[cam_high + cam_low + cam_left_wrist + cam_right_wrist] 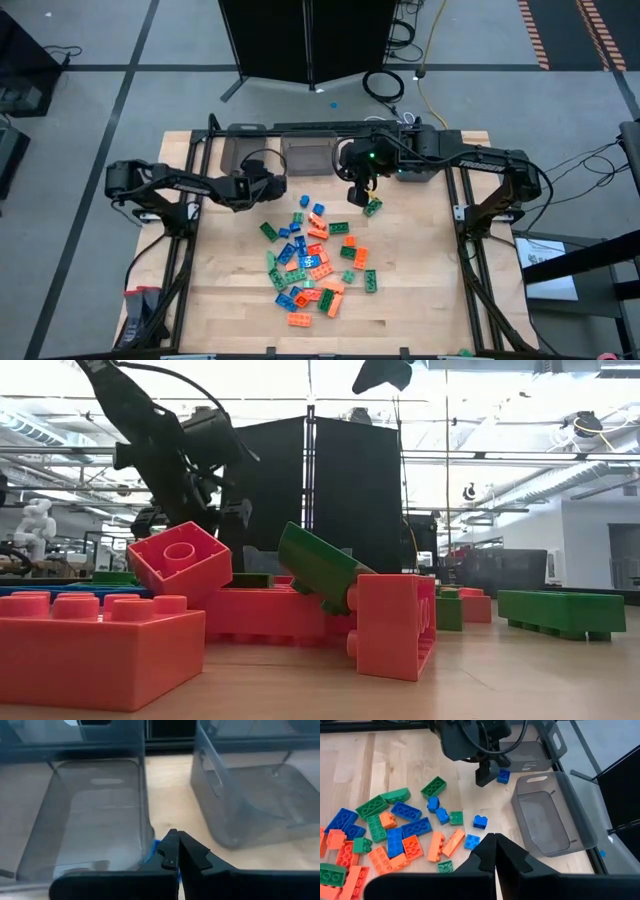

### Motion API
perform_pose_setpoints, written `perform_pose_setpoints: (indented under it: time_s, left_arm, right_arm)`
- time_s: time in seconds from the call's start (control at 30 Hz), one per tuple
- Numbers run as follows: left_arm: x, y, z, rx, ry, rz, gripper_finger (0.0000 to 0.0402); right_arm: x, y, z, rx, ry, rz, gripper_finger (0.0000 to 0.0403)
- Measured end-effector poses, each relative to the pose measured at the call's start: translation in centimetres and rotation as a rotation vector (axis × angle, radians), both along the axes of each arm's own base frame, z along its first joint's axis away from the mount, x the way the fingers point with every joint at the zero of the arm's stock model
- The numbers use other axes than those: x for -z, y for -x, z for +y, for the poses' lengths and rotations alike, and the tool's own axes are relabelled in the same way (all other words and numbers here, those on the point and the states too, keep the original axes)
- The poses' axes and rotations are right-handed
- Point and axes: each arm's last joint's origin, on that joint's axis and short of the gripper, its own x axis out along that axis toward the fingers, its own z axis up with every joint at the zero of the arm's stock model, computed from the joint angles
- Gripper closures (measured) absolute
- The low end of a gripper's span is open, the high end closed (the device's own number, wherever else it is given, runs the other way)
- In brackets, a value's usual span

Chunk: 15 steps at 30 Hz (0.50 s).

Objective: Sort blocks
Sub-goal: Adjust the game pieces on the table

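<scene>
Holding nothing between closed fingers, the left gripper (272, 187) hovered by the bins (95, 815); the right gripper (357, 194) was closed, empty. Blocks (312, 262) lay mid-table.

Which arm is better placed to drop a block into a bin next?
The left: its gripper is empty, but near a blue block right by the grey bins. The right gripper is shut and empty.

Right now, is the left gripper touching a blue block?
Not touching. The left wrist view shows the left gripper shut short of the blue block, its blue edge showing beyond the fingers.
</scene>
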Motion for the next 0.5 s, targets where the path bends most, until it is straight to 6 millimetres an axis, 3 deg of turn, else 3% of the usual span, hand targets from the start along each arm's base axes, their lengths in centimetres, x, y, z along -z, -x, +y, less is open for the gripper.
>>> perform_pose_setpoints:
  time_s: [0.5]
  left_arm:
    - [2.5,-0.4,0.6,-0.025,0.044,0.055,0.0402]
  right_arm:
    - [0.0,0.0,0.0,0.002,-0.002,0.004,0.0403]
